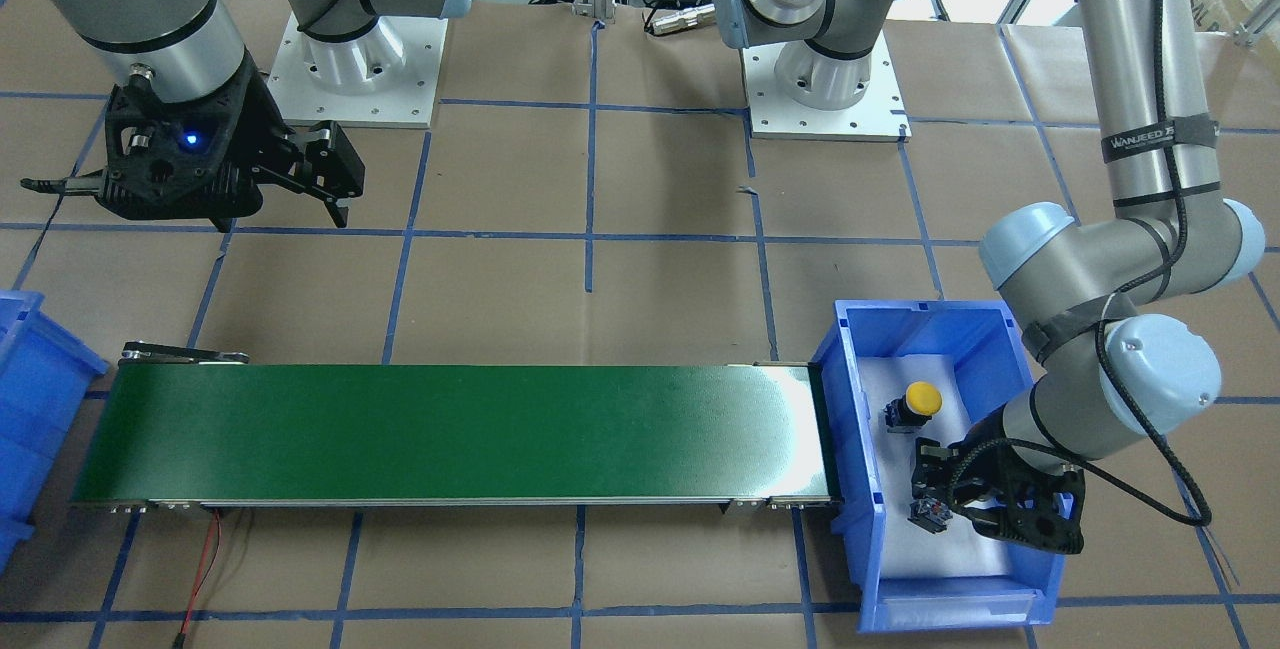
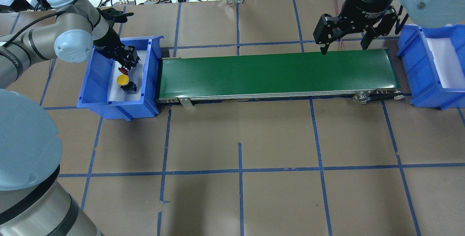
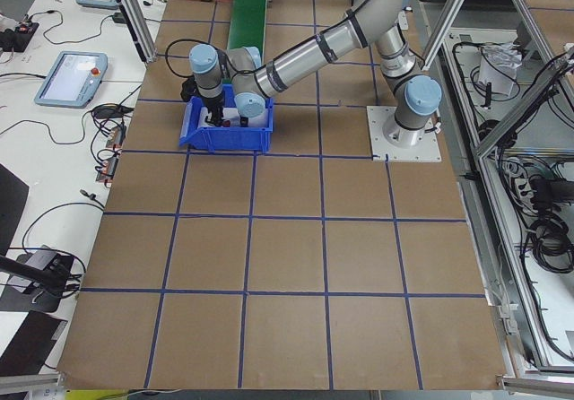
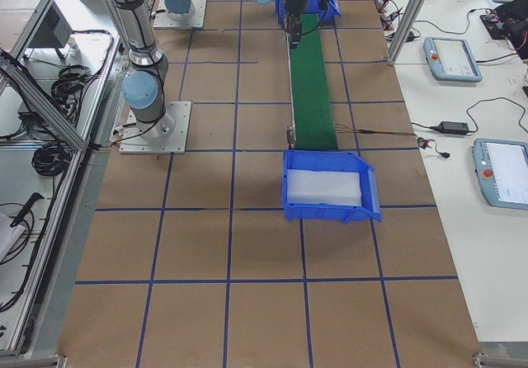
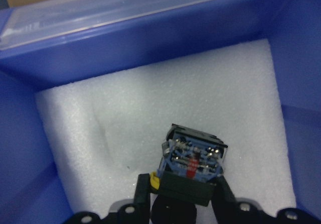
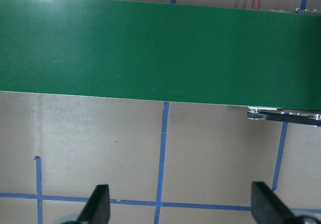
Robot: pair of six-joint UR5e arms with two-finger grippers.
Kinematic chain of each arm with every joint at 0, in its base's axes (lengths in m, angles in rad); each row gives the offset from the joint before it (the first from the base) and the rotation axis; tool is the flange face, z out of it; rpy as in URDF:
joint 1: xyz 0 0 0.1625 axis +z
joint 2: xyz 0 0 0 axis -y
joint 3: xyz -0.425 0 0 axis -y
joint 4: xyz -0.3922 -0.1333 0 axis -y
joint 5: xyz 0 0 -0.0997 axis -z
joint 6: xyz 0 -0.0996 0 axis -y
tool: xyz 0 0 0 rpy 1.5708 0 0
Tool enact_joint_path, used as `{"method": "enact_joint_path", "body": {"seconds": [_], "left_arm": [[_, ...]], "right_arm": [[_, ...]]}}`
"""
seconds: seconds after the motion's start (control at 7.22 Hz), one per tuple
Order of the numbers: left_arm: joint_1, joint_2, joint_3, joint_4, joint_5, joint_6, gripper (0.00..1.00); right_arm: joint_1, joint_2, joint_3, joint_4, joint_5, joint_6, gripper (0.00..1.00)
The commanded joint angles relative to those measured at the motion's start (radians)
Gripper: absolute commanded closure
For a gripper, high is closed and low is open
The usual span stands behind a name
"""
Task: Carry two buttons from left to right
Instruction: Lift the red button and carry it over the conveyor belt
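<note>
My left gripper (image 1: 935,494) is inside the left blue bin (image 1: 850,409) and is shut on the red button (image 2: 123,70). In the left wrist view the button's black body with its contact terminals (image 5: 193,163) sits between my fingers (image 5: 143,194), over the white foam. The yellow button (image 1: 921,399) stands on the foam just beside it and also shows in the overhead view (image 2: 122,80). My right gripper (image 2: 343,47) is open and empty. It hangs over the table at the near side of the green belt (image 2: 276,72), near its right end.
The conveyor belt (image 1: 450,429) runs between the left bin (image 2: 94,79) and a second blue bin (image 2: 417,68) with white foam at its right end. The right wrist view shows the belt (image 6: 160,48), brown paper and blue tape lines. Red and black wires (image 1: 205,569) lie by the belt's right end.
</note>
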Motion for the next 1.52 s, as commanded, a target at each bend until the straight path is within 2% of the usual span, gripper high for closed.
{"method": "enact_joint_path", "body": {"seconds": [0.0, 0.14, 0.42, 0.69, 0.97, 1.11, 1.38], "left_arm": [[-0.001, 0.025, 0.011, -0.006, 0.020, 0.000, 0.57], [-0.004, 0.047, 0.039, -0.026, 0.029, 0.000, 0.56], [-0.025, 0.071, 0.137, -0.172, 0.029, -0.010, 0.56], [-0.129, 0.084, 0.224, -0.259, 0.024, -0.122, 0.56], [-0.278, 0.049, 0.213, -0.214, 0.026, -0.365, 0.56], [-0.333, 0.027, 0.182, -0.137, 0.029, -0.395, 0.56], [-0.370, 0.019, 0.109, -0.066, 0.020, -0.362, 0.57]], "right_arm": [[-0.001, 0.000, -0.001, 0.000, 0.004, 0.000, 0.00], [-0.001, 0.000, 0.002, 0.000, 0.004, -0.003, 0.00], [-0.014, 0.000, 0.002, 0.006, 0.007, -0.004, 0.00], [-0.014, 0.000, 0.002, 0.008, 0.007, -0.003, 0.00], [-0.016, 0.000, 0.002, 0.007, 0.007, -0.003, 0.00], [-0.020, 0.000, 0.002, 0.008, 0.007, -0.004, 0.00], [-0.030, -0.002, 0.002, 0.014, 0.009, -0.005, 0.00]]}}
